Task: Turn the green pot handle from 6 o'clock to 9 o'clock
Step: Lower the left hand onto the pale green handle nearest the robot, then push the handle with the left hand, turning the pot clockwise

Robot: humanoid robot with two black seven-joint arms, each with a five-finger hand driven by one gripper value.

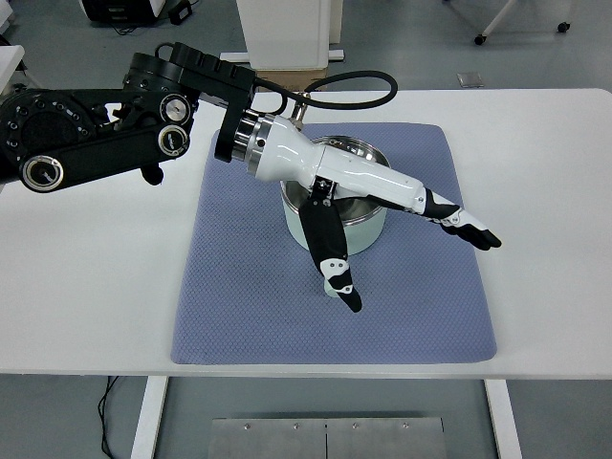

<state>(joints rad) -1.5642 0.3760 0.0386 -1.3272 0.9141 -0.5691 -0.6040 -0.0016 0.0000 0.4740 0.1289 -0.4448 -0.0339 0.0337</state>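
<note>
A pale green pot (368,228) with a steel inside stands on the blue-grey mat (239,287), near its middle back. Its handle (331,290) points toward the table's front edge, and only a pale green sliver of it shows. My left arm reaches in from the left, and its white hand (421,271) hovers over the pot. The fingers (469,228) stretch out to the right past the pot's rim, holding nothing. The black thumb (330,249) lies along the handle, covering most of it. I cannot tell whether it touches.
The mat lies on a white table (86,287) whose front edge runs along the bottom. A black cable (354,91) loops behind the pot. A white pedestal (287,33) stands beyond the table's back edge.
</note>
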